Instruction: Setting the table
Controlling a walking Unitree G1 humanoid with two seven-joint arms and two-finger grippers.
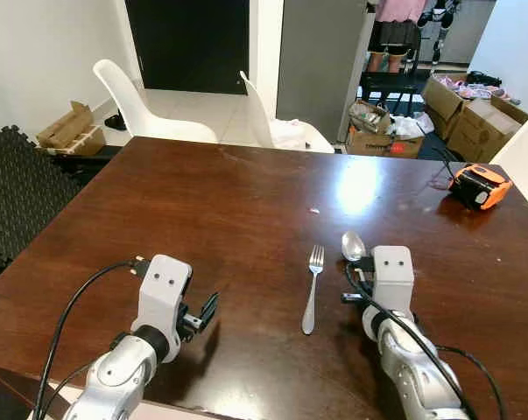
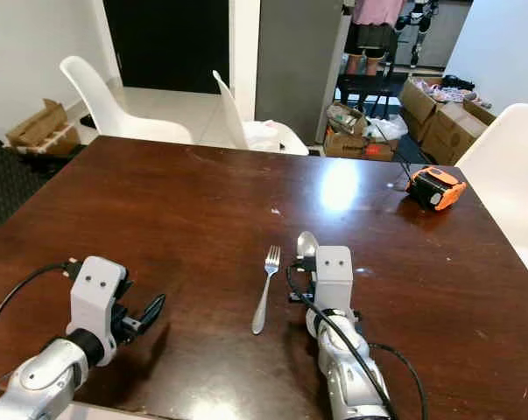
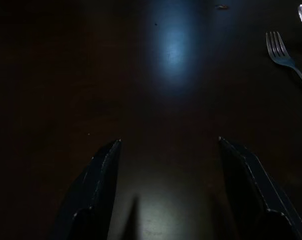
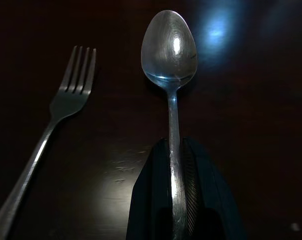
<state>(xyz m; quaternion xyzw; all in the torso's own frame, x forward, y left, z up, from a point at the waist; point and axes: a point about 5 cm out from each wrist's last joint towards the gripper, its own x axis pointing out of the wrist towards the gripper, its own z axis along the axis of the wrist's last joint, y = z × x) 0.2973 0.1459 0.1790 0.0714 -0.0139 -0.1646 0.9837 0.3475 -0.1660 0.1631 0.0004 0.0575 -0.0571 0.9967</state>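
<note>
Down on the dark wooden worktop [image 1: 202,210], the right gripper [image 4: 177,200] is clenched on the handle of a spoon [image 4: 170,60], whose bowl points away from the robot toward the far edge. Just beside the spoon, on its left, a fork [image 1: 313,289] lies flat with its tines facing the same way, not touching it. Well to the left of the fork, the left gripper [image 3: 168,185] hangs low over bare wood with its fingers [image 3: 98,190] spread apart, grasping nothing. Far right of the fork, an orange tape measure [image 1: 479,185] sits near the worktop's edge.
</note>
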